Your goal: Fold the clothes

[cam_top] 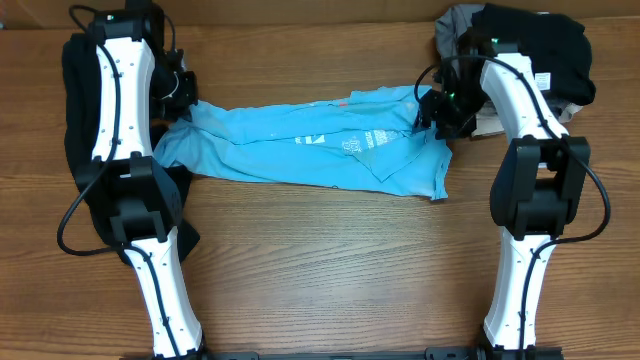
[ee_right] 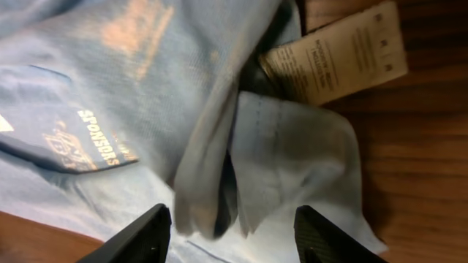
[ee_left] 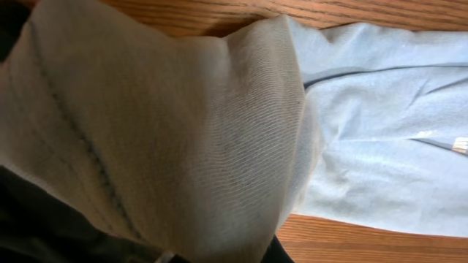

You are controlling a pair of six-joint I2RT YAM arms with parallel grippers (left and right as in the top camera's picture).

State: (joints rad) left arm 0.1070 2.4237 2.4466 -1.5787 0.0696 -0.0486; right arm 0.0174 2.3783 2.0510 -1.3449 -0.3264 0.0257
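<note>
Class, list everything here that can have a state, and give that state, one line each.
Blue shirt: partly folded into a long rumpled strip, one end held up off the table.
Right gripper: open, over one end of the shirt.
Left gripper: at the shirt's other end; cloth hides its fingers, so open or shut is unclear.
Dark clothes pile: heaped.

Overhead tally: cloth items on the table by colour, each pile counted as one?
Blue: 1, the blue shirt
Black: 2, the black pile at left and the black pile at top right
Grey: 1, the grey garment
Total: 4
</note>
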